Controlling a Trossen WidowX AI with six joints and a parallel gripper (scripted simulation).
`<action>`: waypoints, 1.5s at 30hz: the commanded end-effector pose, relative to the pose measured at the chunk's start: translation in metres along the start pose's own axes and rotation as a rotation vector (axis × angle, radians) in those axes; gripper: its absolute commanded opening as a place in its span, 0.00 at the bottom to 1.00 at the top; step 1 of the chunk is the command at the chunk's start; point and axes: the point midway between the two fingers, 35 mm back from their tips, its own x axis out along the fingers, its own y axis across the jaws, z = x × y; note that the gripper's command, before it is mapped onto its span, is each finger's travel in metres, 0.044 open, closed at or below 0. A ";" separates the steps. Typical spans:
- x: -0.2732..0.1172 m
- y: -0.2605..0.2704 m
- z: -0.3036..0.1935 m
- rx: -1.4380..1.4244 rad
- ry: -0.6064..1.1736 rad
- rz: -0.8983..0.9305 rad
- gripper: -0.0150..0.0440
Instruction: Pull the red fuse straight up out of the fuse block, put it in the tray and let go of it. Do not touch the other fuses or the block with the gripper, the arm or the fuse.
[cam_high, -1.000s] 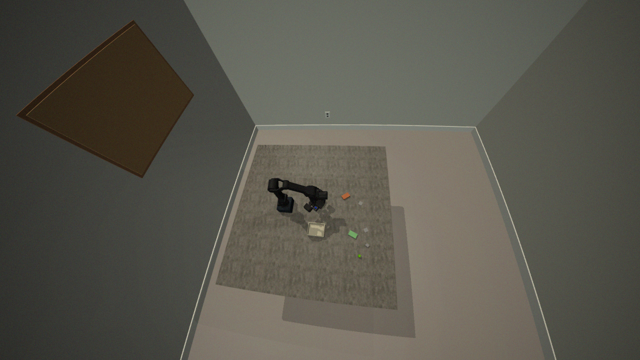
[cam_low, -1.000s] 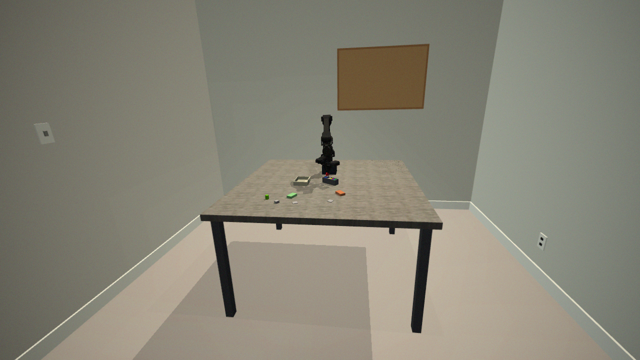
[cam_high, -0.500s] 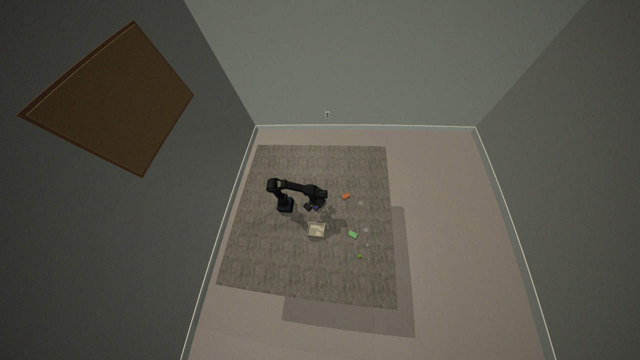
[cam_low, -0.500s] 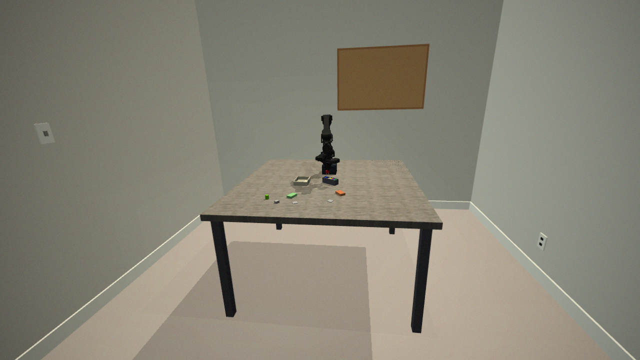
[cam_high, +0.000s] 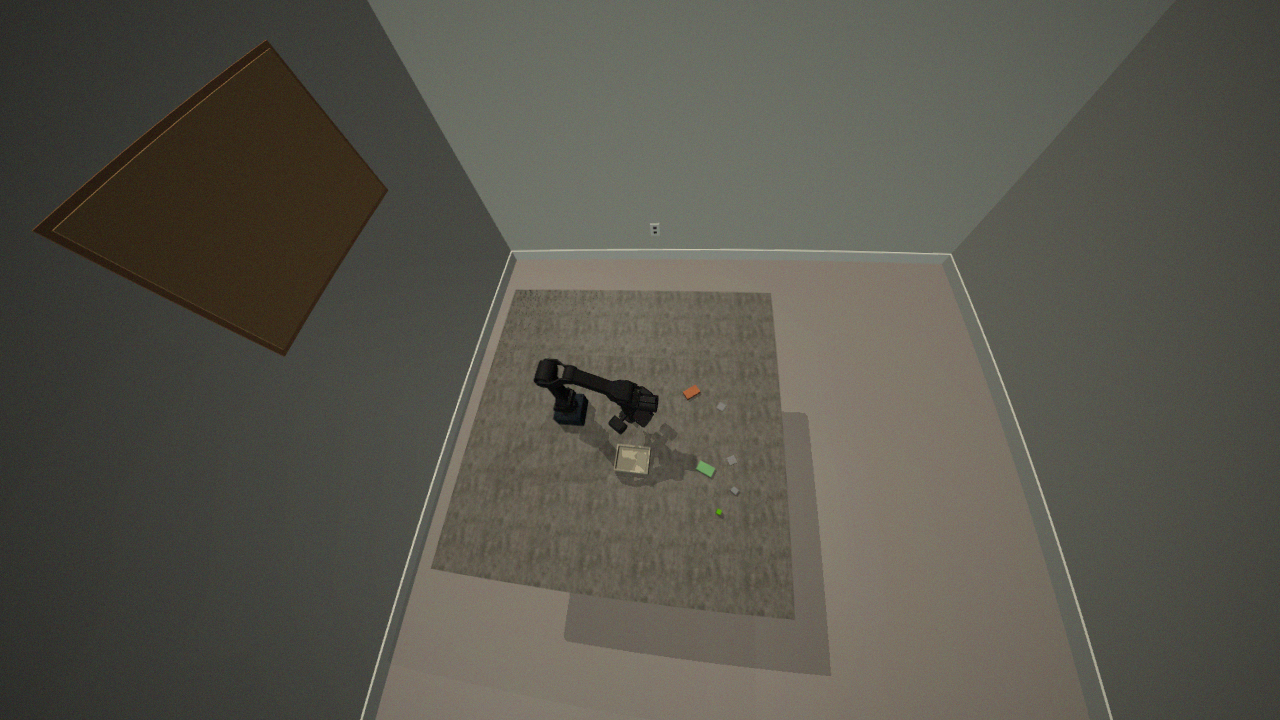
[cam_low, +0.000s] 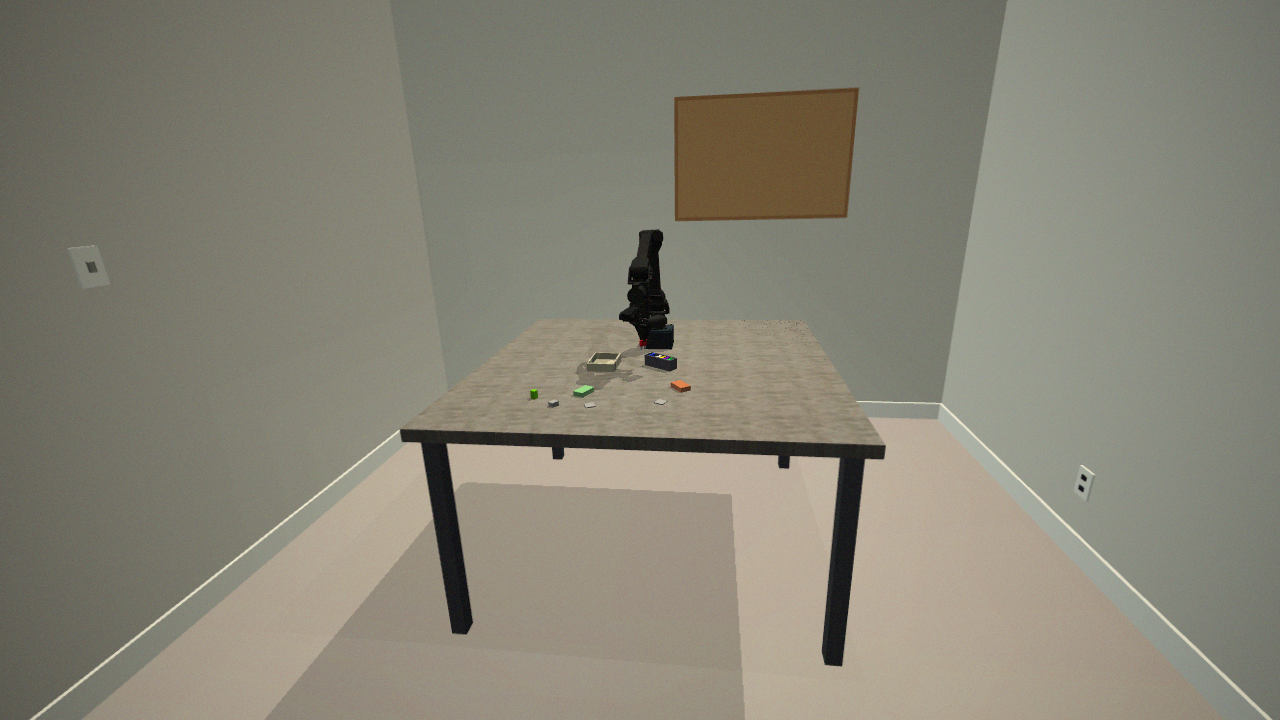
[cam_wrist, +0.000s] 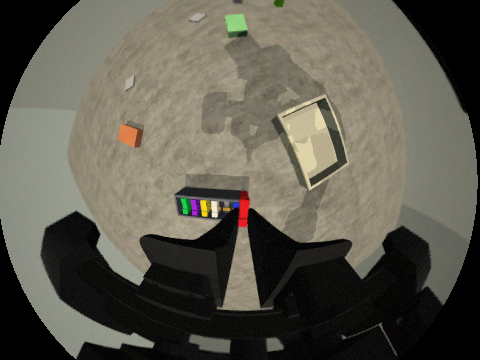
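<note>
My gripper (cam_wrist: 243, 212) is shut on the red fuse (cam_wrist: 243, 202) (cam_low: 642, 342) and holds it up above the table, over the right end of the fuse block in the wrist view. The dark fuse block (cam_wrist: 199, 192) (cam_low: 660, 364) stands on the table with green, purple, yellow, white and blue fuses in it. The blue fuse is partly hidden behind the red one and the fingertip. The beige tray (cam_wrist: 292, 151) (cam_high: 615, 459) (cam_low: 603, 368) is empty. It stands to the right of the gripper in the wrist view. In the top view the arm hides the block.
An orange block (cam_high: 691, 392) (cam_low: 680, 385) (cam_wrist: 130, 135) and a light green block (cam_high: 706, 469) (cam_low: 583, 391) (cam_wrist: 236, 24) lie farther out. A small green piece (cam_high: 718, 512) (cam_low: 534, 394) and several small grey pieces lie near them.
</note>
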 end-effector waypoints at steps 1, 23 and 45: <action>0.000 -0.012 0.015 -0.003 -0.002 -0.005 0.25; -0.001 -0.114 0.082 -0.003 -0.008 -0.017 0.25; 0.026 -0.122 0.086 -0.003 -0.008 -0.019 0.25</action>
